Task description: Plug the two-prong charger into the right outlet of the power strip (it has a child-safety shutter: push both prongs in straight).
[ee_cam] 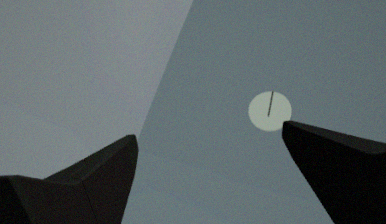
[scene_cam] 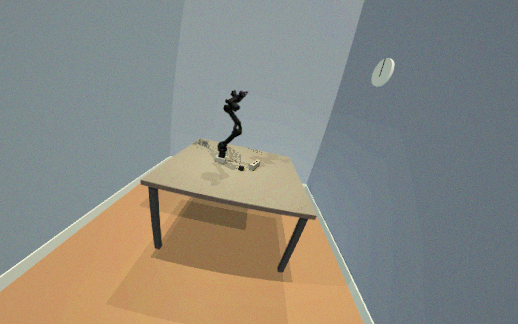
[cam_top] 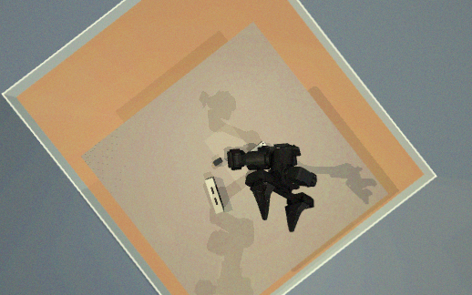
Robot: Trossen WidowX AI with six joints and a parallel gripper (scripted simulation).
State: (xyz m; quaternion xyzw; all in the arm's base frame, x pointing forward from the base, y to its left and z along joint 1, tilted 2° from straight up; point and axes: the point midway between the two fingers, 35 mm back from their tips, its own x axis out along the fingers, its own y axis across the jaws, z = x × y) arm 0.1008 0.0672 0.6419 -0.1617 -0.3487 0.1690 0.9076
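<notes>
The power strip [cam_top: 214,195] [scene_cam: 255,164] is a pale cream block with two dark outlets on its top, lying on the table. The charger [cam_top: 218,161] [scene_cam: 241,168] is a small dark block on the table, a short way from one end of the strip and apart from it. Its prongs are too small to make out. My gripper [cam_top: 278,226] [ee_cam: 210,131] is open and empty, raised high above the table and off to the side of the strip and the charger. The wrist view shows neither the strip nor the charger.
The black arm stands on a white base [scene_cam: 220,160] on the beige table [cam_top: 165,182] [scene_cam: 196,177]. Shadows of the arm fall across the table top. A round white clock [scene_cam: 383,72] [ee_cam: 264,107] hangs on the wall. Orange floor surrounds the table.
</notes>
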